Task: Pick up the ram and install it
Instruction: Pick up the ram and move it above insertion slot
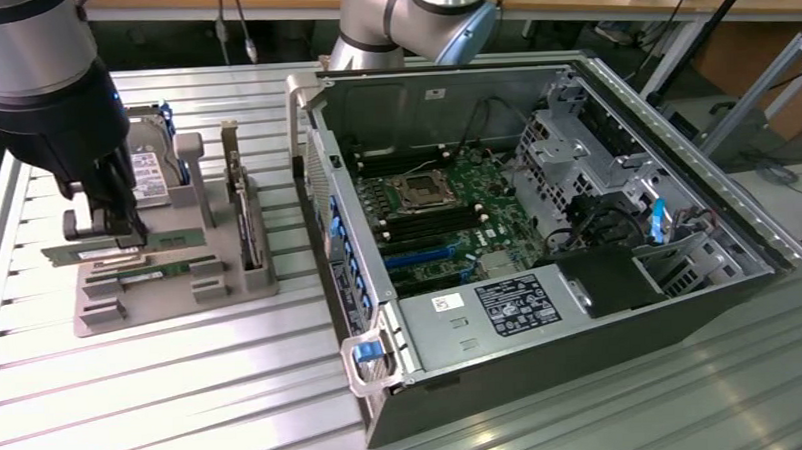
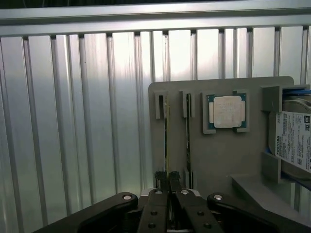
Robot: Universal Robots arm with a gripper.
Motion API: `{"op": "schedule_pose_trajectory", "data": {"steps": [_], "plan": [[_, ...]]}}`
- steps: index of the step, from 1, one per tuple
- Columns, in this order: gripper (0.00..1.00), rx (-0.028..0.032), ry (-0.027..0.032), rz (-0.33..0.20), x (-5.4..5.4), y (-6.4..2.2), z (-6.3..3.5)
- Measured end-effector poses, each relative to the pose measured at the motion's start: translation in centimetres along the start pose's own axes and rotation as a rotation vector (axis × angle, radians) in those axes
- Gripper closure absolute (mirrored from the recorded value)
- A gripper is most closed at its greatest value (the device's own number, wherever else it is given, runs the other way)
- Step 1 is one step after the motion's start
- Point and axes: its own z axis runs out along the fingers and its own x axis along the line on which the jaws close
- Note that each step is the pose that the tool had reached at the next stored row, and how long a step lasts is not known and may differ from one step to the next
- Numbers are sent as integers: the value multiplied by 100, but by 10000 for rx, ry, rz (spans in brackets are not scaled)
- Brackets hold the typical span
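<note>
**End effector at the ram holder**

Exterior view's left: my end effector [image 2: 167, 177] is clenched on the edge of the ram [image 2: 166, 138], which is held above its slot in the grey holder [image 1: 176, 293] on the counter [image 1: 180, 393]. Exterior view's right: the open computer case [image 1: 508, 231].

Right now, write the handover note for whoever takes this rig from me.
Hand: shut on the ram, pinching its thin edge over the gray holder.
Ram: lined up with its slot in the holder; it has lifted free.
Open computer case: to the exterior view's right of the holder.
Done: ram gripped.
Left: ram not yet carried to the case or installed.
</note>
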Motion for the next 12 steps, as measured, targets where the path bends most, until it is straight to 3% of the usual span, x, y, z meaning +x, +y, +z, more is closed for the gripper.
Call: {"op": "schedule_pose_trajectory", "data": {"steps": [12], "plan": [[87, 0, 0, 0, 1, -7, -207]]}}
